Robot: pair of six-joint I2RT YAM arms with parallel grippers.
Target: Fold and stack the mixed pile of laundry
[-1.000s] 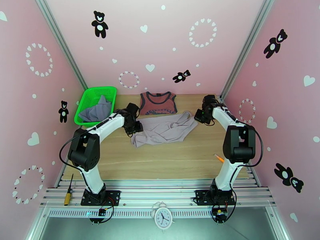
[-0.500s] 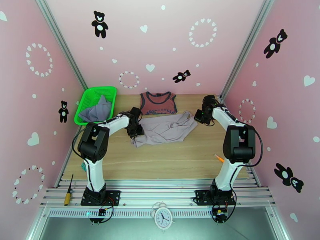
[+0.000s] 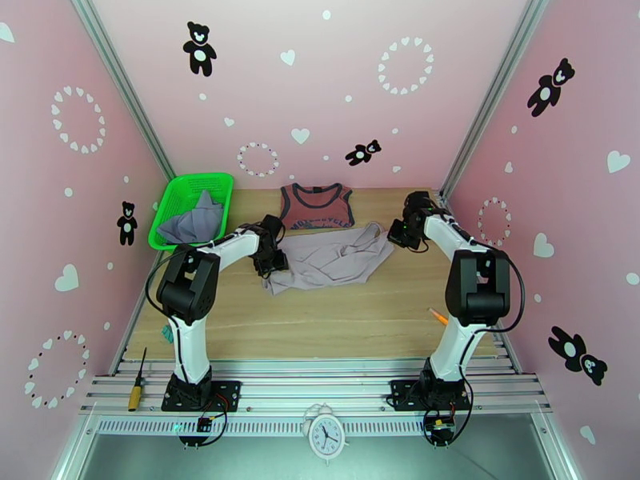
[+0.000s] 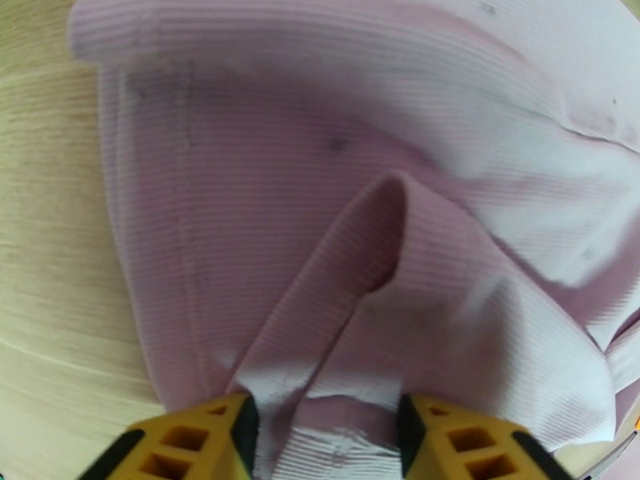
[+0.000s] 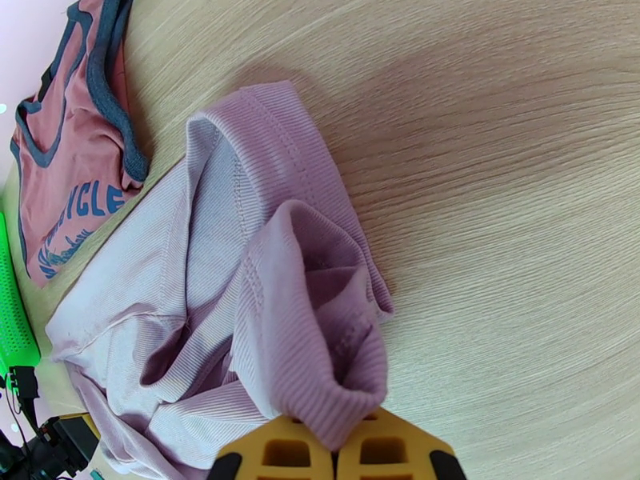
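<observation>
The pale mauve-beige piece (image 3: 332, 262) lies crumpled mid-table. My left gripper (image 3: 272, 262) is down at its left edge. In the left wrist view its yellow fingers (image 4: 200, 438) stand apart on the ribbed cloth (image 4: 320, 194), and a raised fold runs down between them. My right gripper (image 3: 398, 234) is at the piece's right end. Its jaws (image 5: 336, 458) are shut on a bunched corner of the mauve cloth (image 5: 240, 314). The brick-red tank top (image 3: 316, 208) lies flat just behind, also seen as the tank top (image 5: 72, 170) from the right wrist. The grey-lavender shirt (image 3: 192, 224) sits in the basket.
The green mesh basket (image 3: 180, 186) stands at the back left corner. An orange pen (image 3: 438, 317) lies near the right arm. A screwdriver (image 3: 136, 386) and a small clock (image 3: 326, 434) rest on the front rail. Bare wood spreads in front of the garments.
The left arm's elbow has lifted and swung inward, while its gripper stays at the mauve piece's left edge. The right arm has not moved.
</observation>
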